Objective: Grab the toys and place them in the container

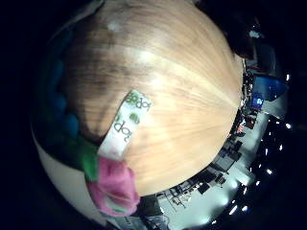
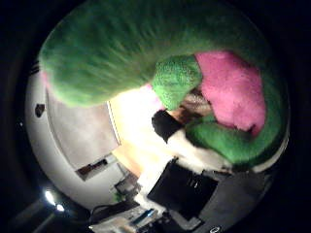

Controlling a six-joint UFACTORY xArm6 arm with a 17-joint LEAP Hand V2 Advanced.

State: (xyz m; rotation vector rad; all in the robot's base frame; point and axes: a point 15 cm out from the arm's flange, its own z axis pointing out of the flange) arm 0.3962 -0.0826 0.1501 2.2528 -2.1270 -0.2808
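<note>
A green plush toy (image 2: pixel 126 53) with a pink patch (image 2: pixel 233 87) fills much of the right thumb side palm view, close against the palm. A black and white finger (image 2: pixel 175 128) of my right hand (image 2: pixel 199 153) curls against its underside. In the right little finger side palm view, the toy's pink and green end (image 1: pixel 115 182) and its white tag (image 1: pixel 125 123) hang over the wooden table (image 1: pixel 173 77), which fills most of the view.
The round-looking wooden table top has a pale edge (image 1: pixel 58 177). Dark furniture and room clutter (image 1: pixel 251 105) stand beyond the table's far side. A grey floor area (image 2: pixel 78 131) and dark equipment (image 2: pixel 194 194) lie below the toy.
</note>
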